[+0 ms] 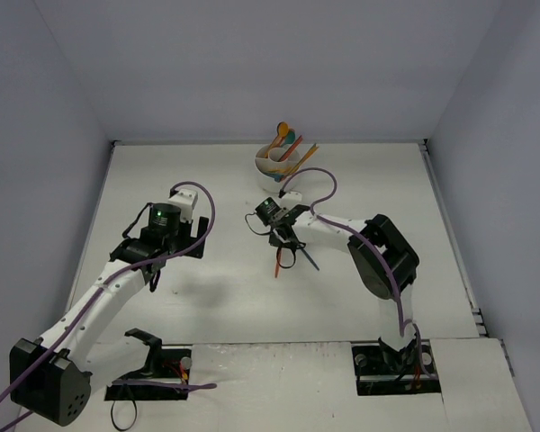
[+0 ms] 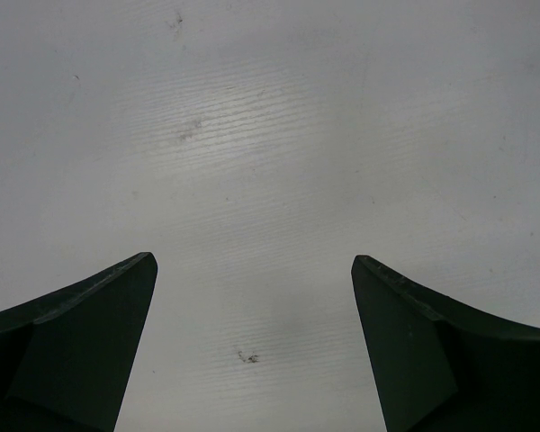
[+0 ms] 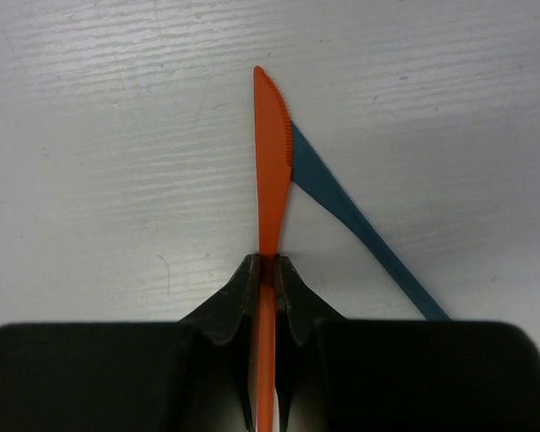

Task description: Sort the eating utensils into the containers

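A thin orange plastic knife (image 3: 272,153) is gripped at its handle by the closed right gripper (image 3: 268,268), near the small round white divided cup (image 1: 263,165) and on its near side. A slim dark blue plastic utensil (image 3: 342,202) is seen angling out from behind the knife's blade. Orange and teal utensils (image 1: 288,144) are stood in the cup. The left gripper (image 2: 252,270) is spread wide and holds nothing, over the bare white table (image 2: 270,135), well to the cup's near left
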You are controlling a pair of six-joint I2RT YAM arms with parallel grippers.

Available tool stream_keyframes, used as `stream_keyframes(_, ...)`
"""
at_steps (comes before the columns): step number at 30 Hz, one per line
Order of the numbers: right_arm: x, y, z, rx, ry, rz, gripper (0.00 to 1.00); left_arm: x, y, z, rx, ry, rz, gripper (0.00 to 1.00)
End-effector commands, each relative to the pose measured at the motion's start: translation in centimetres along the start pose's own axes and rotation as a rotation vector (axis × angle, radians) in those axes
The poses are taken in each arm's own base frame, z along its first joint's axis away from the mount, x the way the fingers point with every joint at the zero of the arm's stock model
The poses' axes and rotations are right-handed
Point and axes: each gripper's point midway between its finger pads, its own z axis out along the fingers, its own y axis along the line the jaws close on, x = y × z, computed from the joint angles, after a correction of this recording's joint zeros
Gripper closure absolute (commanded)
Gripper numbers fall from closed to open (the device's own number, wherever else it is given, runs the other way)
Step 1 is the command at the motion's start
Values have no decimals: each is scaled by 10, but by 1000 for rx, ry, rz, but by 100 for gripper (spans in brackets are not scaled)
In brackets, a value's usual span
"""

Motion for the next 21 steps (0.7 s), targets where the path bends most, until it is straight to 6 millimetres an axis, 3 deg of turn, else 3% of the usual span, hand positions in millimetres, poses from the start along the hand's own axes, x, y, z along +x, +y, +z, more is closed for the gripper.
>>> stream_keyframes(1, -50, 29, -61, -110, -149, 22, 100, -29, -1, -11, 5, -88, -15, 12)
stream_keyframes(4, -79, 30, -90, -140, -235, 40, 100, -29, -1, -11, 4, -90, -15, 12)
stream_keyframes(6, -108, 25, -120, -164, -322, 69, 100, -29, -1, -11, 1, -88, -13, 12)
stream_keyframes(11, -172, -3, -171, -142, -530, 153, 100, -29, 1, -11, -9, -87, -14, 12)
stream_keyframes(17, -254, -46, -212, -182, -780, 348, 100, -30, 2, -10, -14, -94, -11, 12)
stream_keyframes(18, -261, -59, -207, -167, -810, 370, 100, -31, 3, -11, -16, -97, -10, 12)
stream_keyframes(21, -289, -73, -222, -195, -961, 443, 100, -32, 3, -11, -19, -103, -7, 12)
